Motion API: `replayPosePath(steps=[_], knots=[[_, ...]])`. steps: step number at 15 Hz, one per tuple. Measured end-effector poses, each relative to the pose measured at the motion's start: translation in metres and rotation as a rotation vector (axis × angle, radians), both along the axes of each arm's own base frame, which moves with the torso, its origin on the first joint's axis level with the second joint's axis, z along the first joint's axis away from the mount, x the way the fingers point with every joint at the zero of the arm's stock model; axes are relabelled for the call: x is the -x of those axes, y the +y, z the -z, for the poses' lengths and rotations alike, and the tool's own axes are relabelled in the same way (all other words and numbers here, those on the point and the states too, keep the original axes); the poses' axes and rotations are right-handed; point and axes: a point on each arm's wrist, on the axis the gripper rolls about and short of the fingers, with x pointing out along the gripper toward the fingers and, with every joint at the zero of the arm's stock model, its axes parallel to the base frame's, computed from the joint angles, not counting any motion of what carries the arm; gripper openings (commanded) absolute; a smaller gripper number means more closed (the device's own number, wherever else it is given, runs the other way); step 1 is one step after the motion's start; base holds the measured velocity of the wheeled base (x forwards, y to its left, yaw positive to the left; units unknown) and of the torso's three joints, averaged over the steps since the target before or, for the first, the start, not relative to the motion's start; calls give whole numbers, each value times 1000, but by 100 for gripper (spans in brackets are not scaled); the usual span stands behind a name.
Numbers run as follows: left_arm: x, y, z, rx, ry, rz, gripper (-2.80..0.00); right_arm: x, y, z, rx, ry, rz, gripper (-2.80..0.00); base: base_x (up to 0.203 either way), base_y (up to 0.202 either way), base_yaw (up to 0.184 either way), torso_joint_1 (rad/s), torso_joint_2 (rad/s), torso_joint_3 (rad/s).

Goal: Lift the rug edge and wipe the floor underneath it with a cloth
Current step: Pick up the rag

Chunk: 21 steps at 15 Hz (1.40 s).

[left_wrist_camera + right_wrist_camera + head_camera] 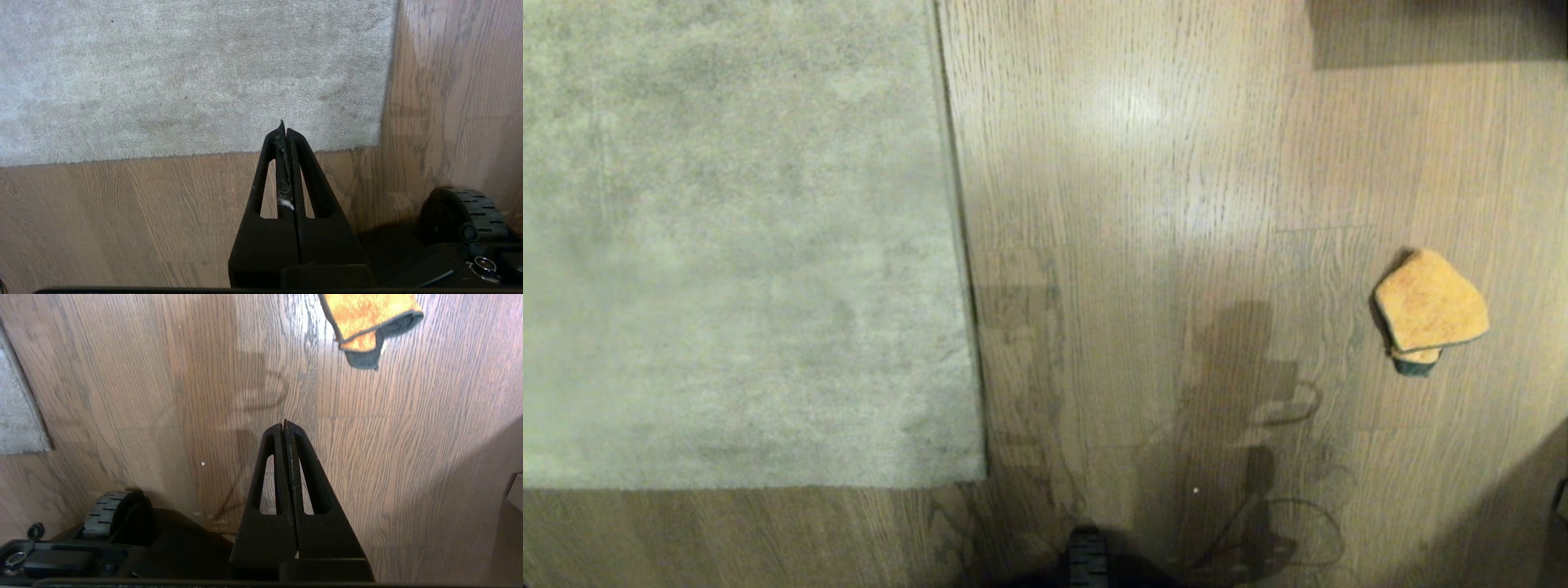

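Nothing started yet. Rug edge (968, 327) lies flat on the floor (1160, 245), its corner on the robot's left side. The cloth (1429, 310) sits loose on bare planks well off to the right, untouched. That split suits one arm per job: left lifts, right wipes. Left gripper (284, 126) hangs above the rug corner, right gripper (284, 424) short of the cloth — both with fingers pressed together, holding nothing. They'd need to spread before any grab.

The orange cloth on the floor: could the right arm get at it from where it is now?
Probably yes. Only bare floor lies between the right gripper and the cloth, but its fingers are shut and must open first.
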Motion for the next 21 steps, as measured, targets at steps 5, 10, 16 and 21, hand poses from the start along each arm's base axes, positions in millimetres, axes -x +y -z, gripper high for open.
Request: replayPosePath(steps=[5, 10, 16, 21], knots=[[0, 0, 0, 0, 0, 0, -280, -18, 0, -30, -13, 73, 1, -280, 0, 0, 0, 0, 0, 0], [0, 0, 0, 0, 0, 0, -280, -52, -1, -44, -55, 226, 88, -280, 0, 0, 0, 0, 0, 0], [0, 0, 0, 0, 0, 0, -280, -95, 4, -50, -128, 364, 105, -280, 0, 0, 0, 0, 0, 0], [0, 0, 0, 0, 0, 0, -280, -137, 5, -65, -166, 372, 131, -280, 0, 0, 0, 0, 0, 0]])
